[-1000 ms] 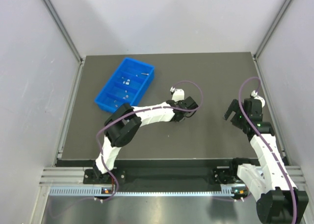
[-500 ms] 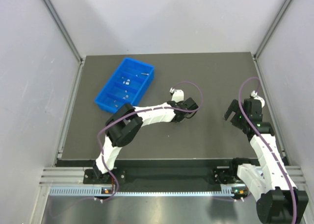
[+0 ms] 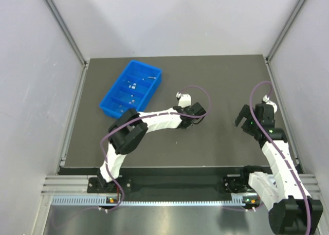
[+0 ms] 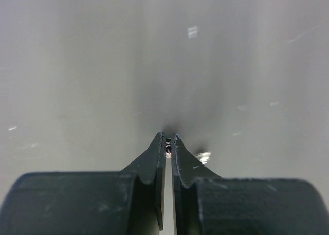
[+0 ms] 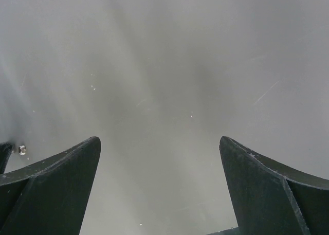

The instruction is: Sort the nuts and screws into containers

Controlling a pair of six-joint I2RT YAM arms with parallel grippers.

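A tiny silver piece (image 4: pixel 168 151) sits pinched between the tips of the left gripper (image 4: pixel 168 138), whose jaws are drawn in to a hairline gap with only that piece between them; it is too small to tell whether it is a screw or a nut. The tips point down at the table (image 3: pixel 216 75), near the middle of it, and the narrow pinch suits so small a part, since a wider hold would let it slip. A second loose piece (image 4: pixel 203 156) lies on the surface just beside the outer face of one finger, apart from the grip and not yet collected. The blue tray (image 3: pixel 110 110) stands well apart, towards the far left of the table, with several sorted pieces (image 3: pixel 131 84) already lying in its compartments. In my judgement the held piece must be carried there next, and the right compartment depends on its type, which is not legible here. The right gripper (image 5: pixel 159 142) hangs over bare table on the right side, jaws spread wide and holding nothing, clear of the left arm's work.
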